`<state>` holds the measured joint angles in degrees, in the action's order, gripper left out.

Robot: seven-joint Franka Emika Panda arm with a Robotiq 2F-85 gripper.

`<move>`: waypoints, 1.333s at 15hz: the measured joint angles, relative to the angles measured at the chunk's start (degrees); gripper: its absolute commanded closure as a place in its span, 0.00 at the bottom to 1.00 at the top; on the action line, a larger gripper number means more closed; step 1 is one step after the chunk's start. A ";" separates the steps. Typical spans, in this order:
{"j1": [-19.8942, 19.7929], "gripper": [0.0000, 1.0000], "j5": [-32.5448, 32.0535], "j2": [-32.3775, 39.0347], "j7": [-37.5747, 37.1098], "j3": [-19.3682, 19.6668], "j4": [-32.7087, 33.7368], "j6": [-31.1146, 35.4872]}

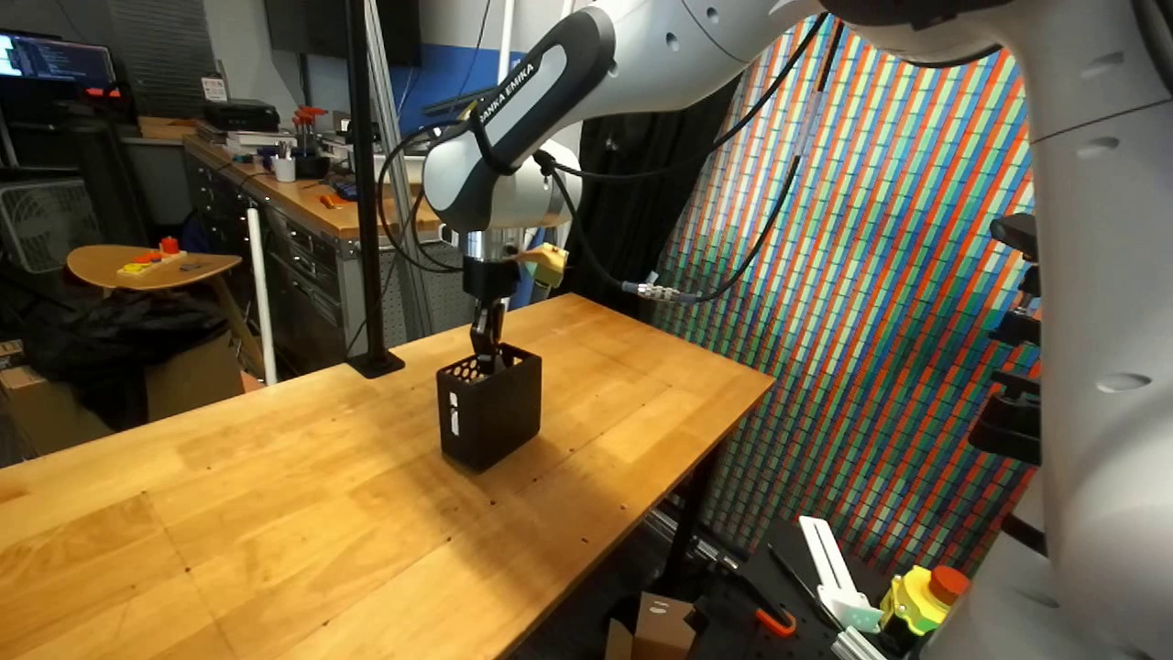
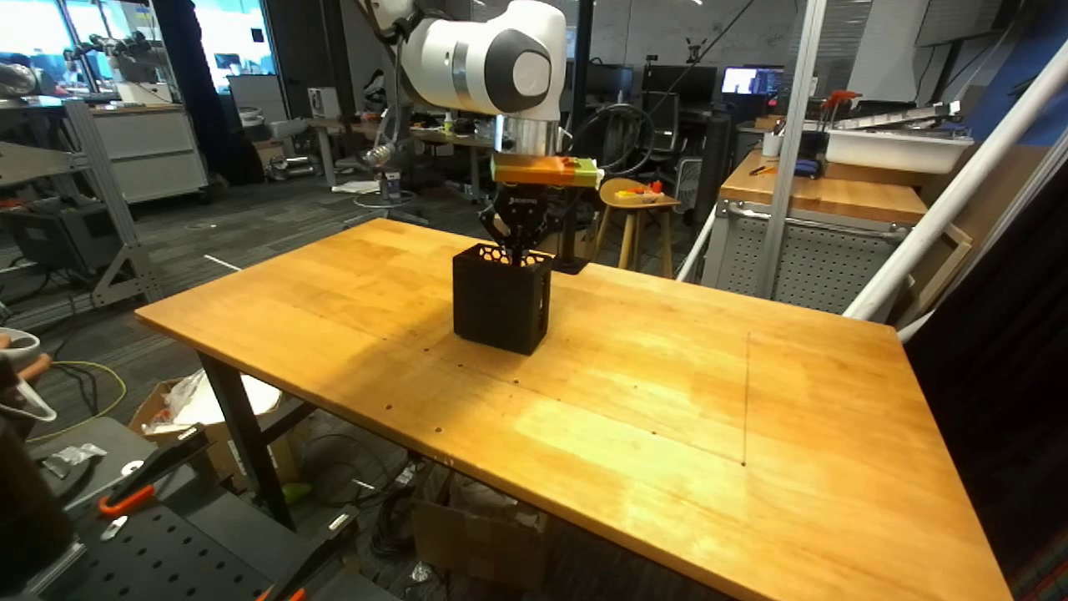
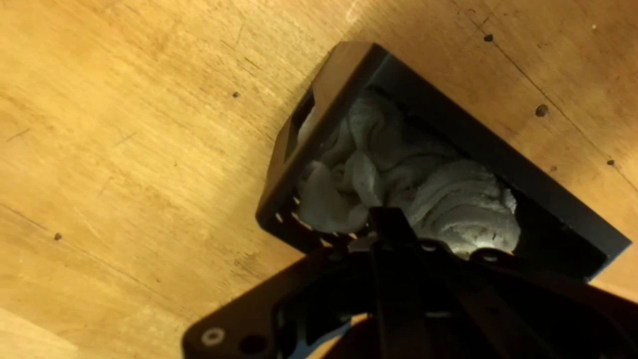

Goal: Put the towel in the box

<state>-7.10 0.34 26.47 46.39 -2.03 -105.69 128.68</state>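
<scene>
The box (image 1: 490, 412) is a black open-topped holder with honeycomb holes, upright on the wooden table. It shows in both exterior views (image 2: 501, 305) and from above in the wrist view (image 3: 498, 144). The towel (image 3: 463, 199) is a crumpled grey-white cloth lying inside the box, seen in the wrist view; the box walls hide it in the exterior views. My gripper (image 3: 389, 219) points down, with its fingertips at the box opening (image 1: 490, 359) (image 2: 513, 255). Its fingers look closed together, with towel folds around the tip. Whether cloth is pinched between them is hidden.
The wooden table (image 1: 321, 495) bears the box. A black post (image 1: 374, 363) stands at the table's edge near the box. A workbench (image 1: 321, 206) with tools and a small stool (image 1: 147, 266) stand behind. A yellow-red emergency button (image 1: 926, 596) is near the robot base.
</scene>
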 measured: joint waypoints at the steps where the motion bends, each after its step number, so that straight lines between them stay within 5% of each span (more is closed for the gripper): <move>1: -0.02 0.99 0.00 0.41 0.00 0.00 0.27 -0.01; 20: -0.17 0.99 0.53 1.26 -3.22 -0.31 0.17 0.29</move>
<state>-7.27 0.88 27.74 43.18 -2.34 -105.52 128.97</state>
